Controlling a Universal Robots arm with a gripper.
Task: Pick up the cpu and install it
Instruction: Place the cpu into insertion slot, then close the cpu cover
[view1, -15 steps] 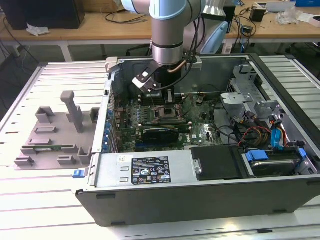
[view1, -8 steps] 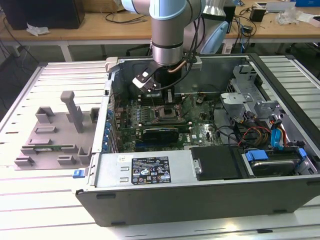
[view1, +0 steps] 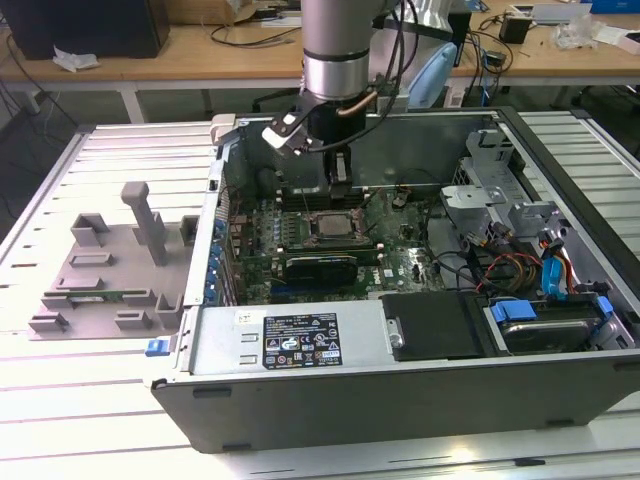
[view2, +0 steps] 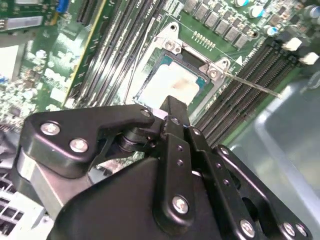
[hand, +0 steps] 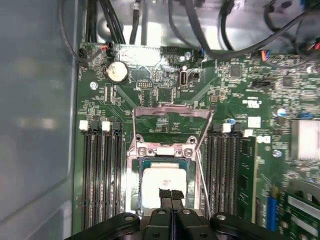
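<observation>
The cpu (hand: 161, 181) is a pale silver square lying flat inside the motherboard socket, and I also see the cpu (view2: 172, 82) in the second wrist view and the cpu (view1: 328, 227) in the exterior view. The socket's metal load plate (hand: 170, 112) stands swung open beyond it. My gripper (hand: 170, 194) hangs just above the chip with its two black fingertips pressed together and nothing between them. In the exterior view the gripper (view1: 338, 187) reaches down into the open computer case over the socket. The black finger linkage (view2: 175, 150) hides the near edge of the chip.
Memory slots (hand: 102, 175) run along both sides of the socket. A black expansion card (view1: 320, 268) lies in front of it, with cables and a drive bay (view1: 540, 325) at the exterior view's right. A grey plastic fixture (view1: 110, 270) sits on the table at the exterior view's left.
</observation>
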